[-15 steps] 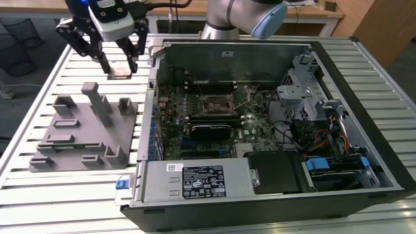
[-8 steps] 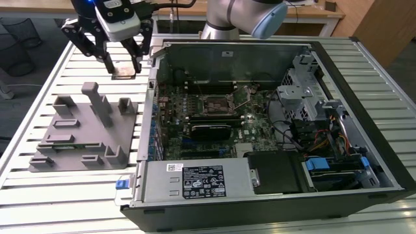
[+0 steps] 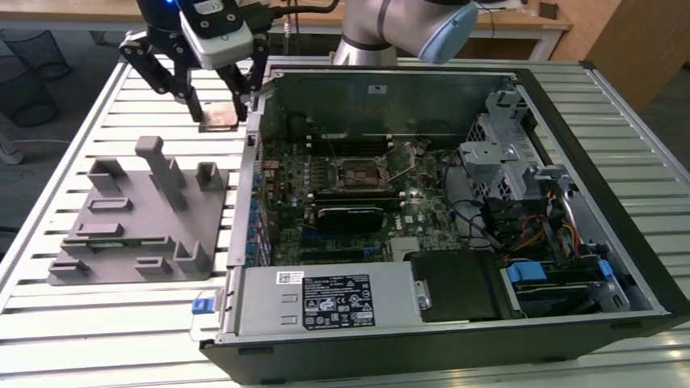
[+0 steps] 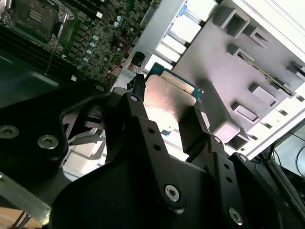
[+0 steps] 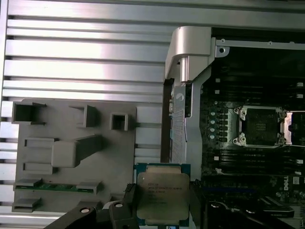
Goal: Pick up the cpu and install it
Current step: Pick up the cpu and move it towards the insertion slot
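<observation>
**Silver-topped cpu (image 3: 221,119) clamped beside the open case**

In the exterior view, we see the gripper (image 3: 220,111) clenched on the cpu. It hangs over the slatted table (image 3: 97,323), between the grey fixture (image 3: 135,222) and the wall of the computer case (image 3: 453,360). The bare socket (image 3: 361,171) lies in the middle of the motherboard, well apart from the chip. From here we cannot tell whether the chip is clear of the slats, and the arm is cut off by the frame.

In the second wrist view, the black fingers (image 4: 138,112) press on two opposite edges of the chip. We judge that this edge hold keeps the pads off the pale top and the contact face. The gripper's body hides the chip's near edge, and the underside is out of sight.

In the first wrist view, the cpu lies flat with its metal top toward the camera and a green border around it. It overlaps the fixture's corner. Its lower edge is just inside the picture, and the fingertips are in view on both sides of the chip.
</observation>
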